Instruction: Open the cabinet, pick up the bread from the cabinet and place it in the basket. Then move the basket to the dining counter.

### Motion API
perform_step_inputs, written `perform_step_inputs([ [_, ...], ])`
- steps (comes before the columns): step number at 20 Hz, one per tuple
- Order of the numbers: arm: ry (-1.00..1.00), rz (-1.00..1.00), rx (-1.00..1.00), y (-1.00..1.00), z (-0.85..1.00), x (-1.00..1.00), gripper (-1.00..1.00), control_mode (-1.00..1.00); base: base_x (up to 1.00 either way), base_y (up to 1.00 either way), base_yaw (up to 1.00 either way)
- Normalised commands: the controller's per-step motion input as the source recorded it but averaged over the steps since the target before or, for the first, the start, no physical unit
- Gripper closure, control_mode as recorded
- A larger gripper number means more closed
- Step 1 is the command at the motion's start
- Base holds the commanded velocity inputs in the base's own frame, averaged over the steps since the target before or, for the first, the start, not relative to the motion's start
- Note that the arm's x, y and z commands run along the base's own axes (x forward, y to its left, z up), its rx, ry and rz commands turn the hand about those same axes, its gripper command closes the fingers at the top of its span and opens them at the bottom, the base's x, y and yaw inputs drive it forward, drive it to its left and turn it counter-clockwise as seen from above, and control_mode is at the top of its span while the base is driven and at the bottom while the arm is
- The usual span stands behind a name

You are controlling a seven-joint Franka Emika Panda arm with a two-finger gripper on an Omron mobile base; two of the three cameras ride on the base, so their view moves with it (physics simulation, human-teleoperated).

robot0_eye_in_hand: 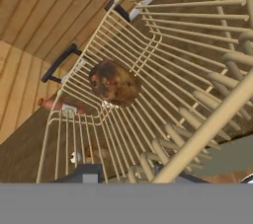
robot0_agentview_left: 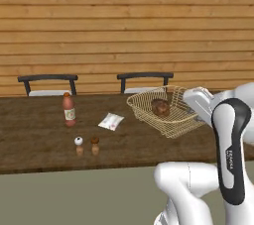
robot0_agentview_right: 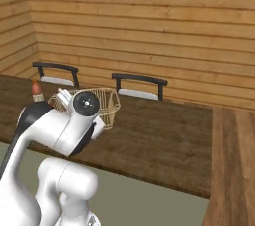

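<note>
Basket (robot0_agentview_left: pixel 166 112) of tan wire mesh is clamped by its near right rim in the gripper (robot0_eye_in_hand: pixel 129 171), whose two dark finger tips (robot0_eye_in_hand: pixel 89 172) sit either side of the rim wire at the bottom of the hand view. The basket hangs tilted over the dining counter (robot0_agentview_left: pixel 44 142), its right side raised toward the white hand; I cannot tell whether its lower left edge touches the wood. Inside, against the mesh floor toward the far side, lies the bread (robot0_agentview_left: pixel 160 106), a small round dark-brown bun. In the hand view the bread (robot0_eye_in_hand: pixel 114 83) sits in the middle of the wire ribs, and in the right base view the basket (robot0_agentview_right: pixel 102 103) shows just behind the arm's dark joint.

Left of the basket on the dark wood-grain counter lies a small white packet (robot0_agentview_left: pixel 111 121), flat and close to the basket's left rim without touching it. Farther left stands an upright red-brown bottle (robot0_agentview_left: pixel 69 109) with a pale label. Nearer the front edge, between bottle and packet, stand two small shakers side by side, a white-topped shaker (robot0_agentview_left: pixel 79 145) on the left and a brown-topped shaker (robot0_agentview_left: pixel 95 144) on the right, just apart from each other.

Behind the counter two dark chairs show their backs, the left chair (robot0_agentview_left: pixel 48 81) and the right chair (robot0_agentview_left: pixel 145 79), the right one directly beyond the basket. A wood-plank wall (robot0_agentview_left: pixel 124 21) closes the far side.
</note>
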Motion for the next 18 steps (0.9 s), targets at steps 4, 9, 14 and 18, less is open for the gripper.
perform_step_inputs([
  [4, -0.03, 0.27, 0.00, -0.61, -0.41, 0.61, 1.00, -1.00, 0.00, 0.00, 0.00],
  [9, 0.00, 0.28, -0.01, -0.27, -0.50, 0.94, 1.00, -1.00, 0.00, 0.00, 0.00],
  [14, 0.00, 0.14, 0.00, -0.42, -0.53, 0.94, 1.00, -1.00, 0.00, 0.00, 0.00],
  [18, 0.00, 0.00, 0.00, -0.17, -0.51, 0.86, 1.00, -1.00, 0.00, 0.00, 0.00],
])
